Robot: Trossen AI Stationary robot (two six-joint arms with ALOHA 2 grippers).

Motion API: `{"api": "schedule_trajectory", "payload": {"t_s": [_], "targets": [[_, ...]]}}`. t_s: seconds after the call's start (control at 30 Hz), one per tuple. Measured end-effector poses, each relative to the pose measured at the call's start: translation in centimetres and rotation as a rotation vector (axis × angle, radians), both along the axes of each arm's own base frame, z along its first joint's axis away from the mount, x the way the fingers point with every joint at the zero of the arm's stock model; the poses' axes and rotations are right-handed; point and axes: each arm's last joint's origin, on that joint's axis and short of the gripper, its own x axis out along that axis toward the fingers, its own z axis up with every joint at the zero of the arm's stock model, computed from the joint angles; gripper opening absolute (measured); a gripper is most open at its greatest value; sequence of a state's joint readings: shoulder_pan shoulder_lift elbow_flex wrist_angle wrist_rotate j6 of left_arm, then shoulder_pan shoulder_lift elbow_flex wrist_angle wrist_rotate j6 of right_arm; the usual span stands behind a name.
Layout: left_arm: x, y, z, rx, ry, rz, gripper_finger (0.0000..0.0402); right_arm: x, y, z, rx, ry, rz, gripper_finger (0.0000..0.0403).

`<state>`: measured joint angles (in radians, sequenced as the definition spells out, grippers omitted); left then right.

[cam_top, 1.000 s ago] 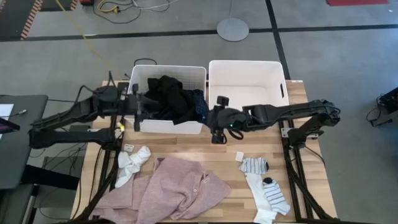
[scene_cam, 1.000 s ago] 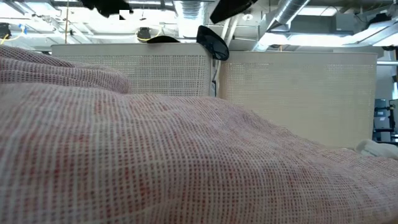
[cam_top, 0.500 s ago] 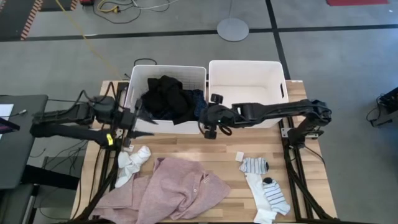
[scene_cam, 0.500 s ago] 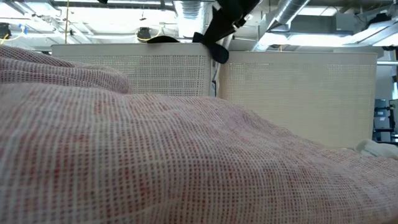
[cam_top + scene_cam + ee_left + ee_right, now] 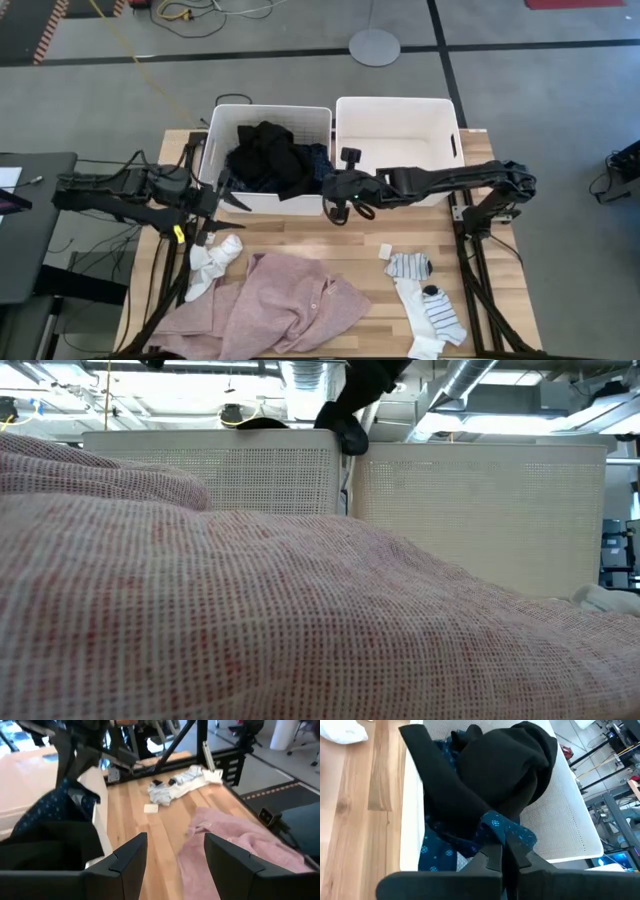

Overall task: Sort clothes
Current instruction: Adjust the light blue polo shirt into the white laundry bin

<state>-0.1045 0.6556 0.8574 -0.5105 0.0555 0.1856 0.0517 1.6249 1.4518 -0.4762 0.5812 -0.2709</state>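
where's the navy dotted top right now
In the high view the navy dotted top lies in the left white bin, at its right edge under the black garment. The right gripper is shut on its dangling corner.

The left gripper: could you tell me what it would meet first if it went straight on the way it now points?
Probably the pink shirt, lying ahead of the open left gripper on the table; depth is unclear, so bare wood might come first.

pink shirt (image 5: pixel 285 310), black garment (image 5: pixel 262 157) in left bin (image 5: pixel 222 118)
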Motion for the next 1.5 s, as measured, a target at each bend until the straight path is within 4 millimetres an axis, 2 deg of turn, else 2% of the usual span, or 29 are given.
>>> {"api": "schedule_trajectory", "payload": {"t_s": [0.23,0.37,0.63,0.9,1.03,1.17,1.27,1.5], "targets": [[0.2,-0.3,-0.8,0.019,0.081,0.033,0.0192,0.5,0.0,0.9,-0.049,-0.061,0.041,0.0004],[0.4,-0.4,-1.2,0.013,0.123,0.060,0.0192,0.9,-0.4,2.6,-0.072,-0.137,0.077,0.0003],[1.0,-0.8,-3.6,-0.027,0.166,0.084,0.0192,1.3,-3.0,5.3,-0.024,-0.280,0.197,0.0002],[1.5,-1.4,-6.3,-0.071,0.188,0.080,0.0192,1.4,-6.0,6.2,0.059,-0.411,0.289,0.0001],[1.7,-1.7,-7.0,-0.083,0.180,0.079,0.0192,1.3,-7.1,6.5,0.080,-0.450,0.309,0.0001],[1.8,-1.9,-7.4,-0.084,0.164,0.071,0.0192,2.0,-8.1,6.0,0.108,-0.481,0.353,0.0001],[1.9,-2.0,-7.5,-0.096,0.142,0.069,0.0192,3.1,-9.3,5.0,0.164,-0.505,0.417,0.0001],[1.9,-2.1,-7.5,-0.131,0.146,0.084,0.0192,6.2,-12.5,2.5,0.226,-0.462,0.404,0.0001]]}}
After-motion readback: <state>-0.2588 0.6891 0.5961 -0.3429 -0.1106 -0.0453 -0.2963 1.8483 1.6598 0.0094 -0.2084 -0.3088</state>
